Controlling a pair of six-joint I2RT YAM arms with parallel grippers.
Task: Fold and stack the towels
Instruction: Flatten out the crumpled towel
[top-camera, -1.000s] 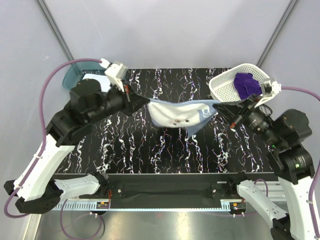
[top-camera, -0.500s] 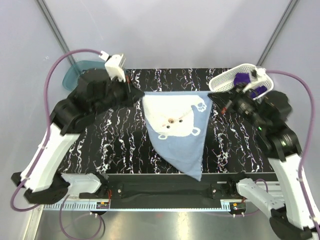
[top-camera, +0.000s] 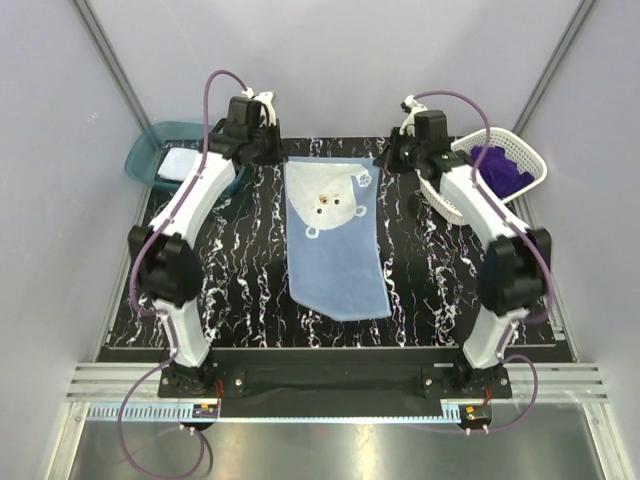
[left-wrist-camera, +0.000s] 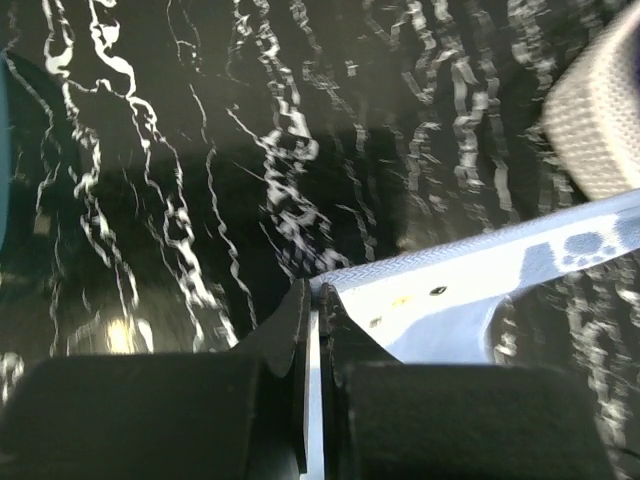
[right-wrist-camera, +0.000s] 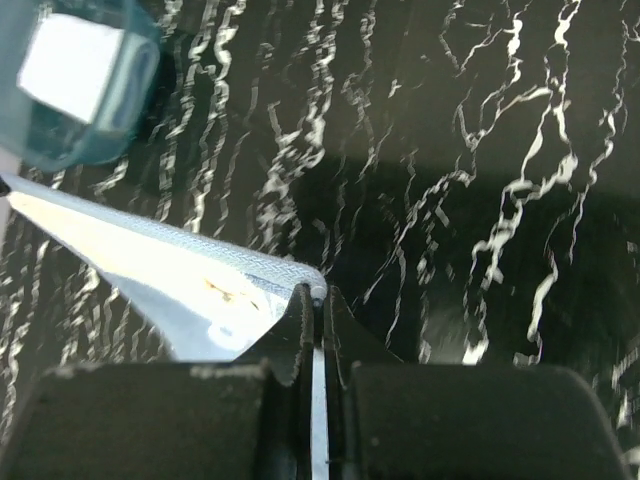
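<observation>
The light blue towel with the bear-face print is held up by its far edge over the middle of the black marbled table. My left gripper is shut on its far left corner, and the left wrist view shows that grip on the towel. My right gripper is shut on its far right corner, and the right wrist view shows that grip on the towel. The purple towel lies in the white mesh basket. The white towel lies in the teal bin.
The white mesh basket stands at the far right of the table and shows in the left wrist view. The teal bin stands off the far left corner and shows with the white towel in the right wrist view. Both arms stretch out over the table's sides.
Both arms have reached out to the far edge, carrying the blue towel's corners. The towel hung stretched between the grippers and is still held up by its far edge.
</observation>
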